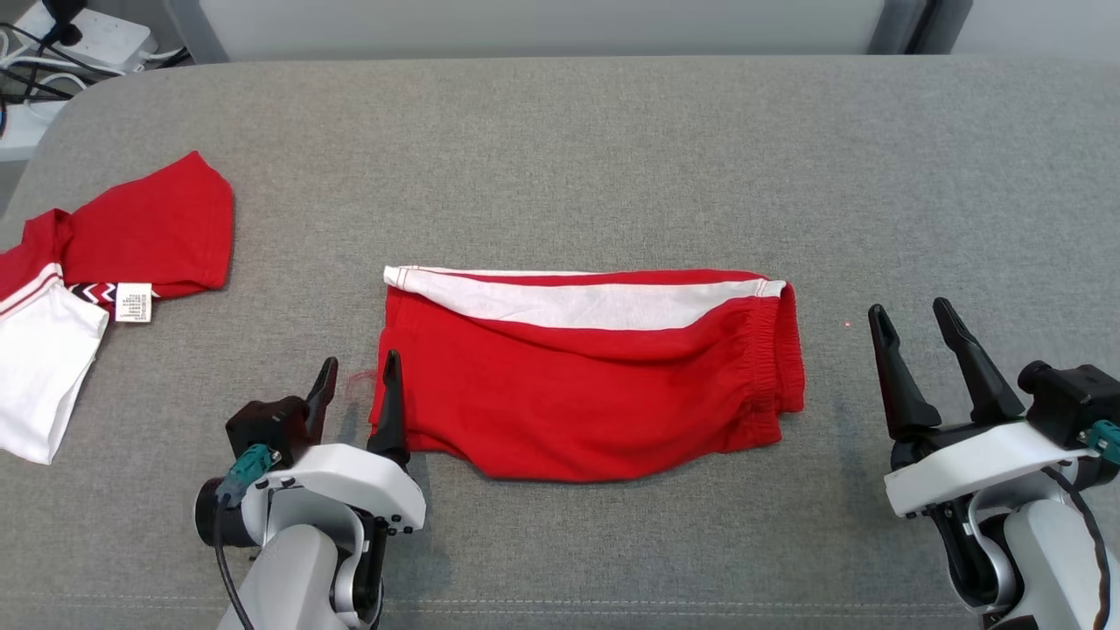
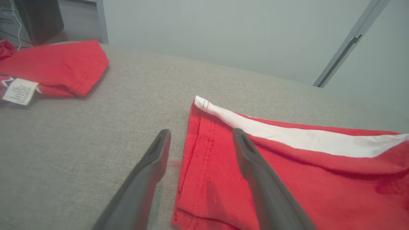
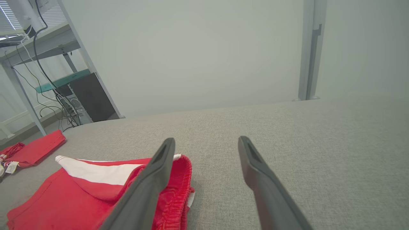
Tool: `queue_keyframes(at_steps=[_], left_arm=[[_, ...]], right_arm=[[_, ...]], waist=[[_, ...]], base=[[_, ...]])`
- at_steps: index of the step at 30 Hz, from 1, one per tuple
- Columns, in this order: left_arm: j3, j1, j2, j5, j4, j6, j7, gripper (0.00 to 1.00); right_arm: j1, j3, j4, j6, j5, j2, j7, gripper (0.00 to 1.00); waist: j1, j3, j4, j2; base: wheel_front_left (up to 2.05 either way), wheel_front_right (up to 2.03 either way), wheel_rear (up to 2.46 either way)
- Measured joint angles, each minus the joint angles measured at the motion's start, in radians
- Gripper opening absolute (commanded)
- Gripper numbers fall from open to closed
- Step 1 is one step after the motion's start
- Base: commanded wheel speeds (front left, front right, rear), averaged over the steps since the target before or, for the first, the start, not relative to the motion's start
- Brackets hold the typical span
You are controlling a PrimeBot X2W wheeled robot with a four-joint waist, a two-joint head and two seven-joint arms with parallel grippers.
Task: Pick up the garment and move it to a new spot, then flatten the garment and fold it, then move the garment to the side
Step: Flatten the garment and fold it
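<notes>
Both jaws wide, empty: left gripper (image 1: 360,360) views the garment (image 1: 586,385) hem stitching (image 2: 204,150); right gripper (image 1: 910,308) views its elastic waistband (image 3: 179,191).

This looks like a robotics lab or test room rather than a home. A broad work surface covered in grey woven fabric, with rounded corners (image 1: 612,157), spans the middle of the head view. At that view's upper left a white multi-socket power strip (image 1: 96,35) lies among tangled black cables (image 1: 22,83). In the upper left of the right wrist view a grey metal shelving frame (image 3: 44,40) trails wires above a black box, probably a computer tower (image 3: 92,99). Behind stand a bare pale wall (image 3: 191,48) and a grey metal upright post (image 3: 308,51).
</notes>
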Motion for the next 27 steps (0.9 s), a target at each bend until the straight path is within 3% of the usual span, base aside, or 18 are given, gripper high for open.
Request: queue_keyframes(at_steps=[4, 16, 27], left_arm=[[0.028, 0.047, 0.0, 0.095, -0.072, -0.001, 0.0, 1.0], [0.087, 0.174, 0.005, 0.213, -0.203, -0.012, 0.0, 1.0], [0.107, 0.253, 0.013, 0.243, -0.253, -0.016, 0.0, 1.0]], right_arm=[[0.001, 0.013, 0.003, 0.0, 0.0, 0.001, 0.0, 1.0], [0.041, 0.051, 0.031, 0.0, -0.009, 0.027, 0.0, 1.0], [0.079, 0.022, 0.081, 0.0, -0.088, 0.058, 0.0, 1.0]], waist=[[0.0, -0.031, 0.009, 0.0], [0.0, -0.107, 0.041, 0.0], [0.0, -0.138, 0.059, 0.0]], base=[[0.0, 0.0, 0.0], [0.0, 0.0, 0.0], [0.0, 0.0, 0.0]])
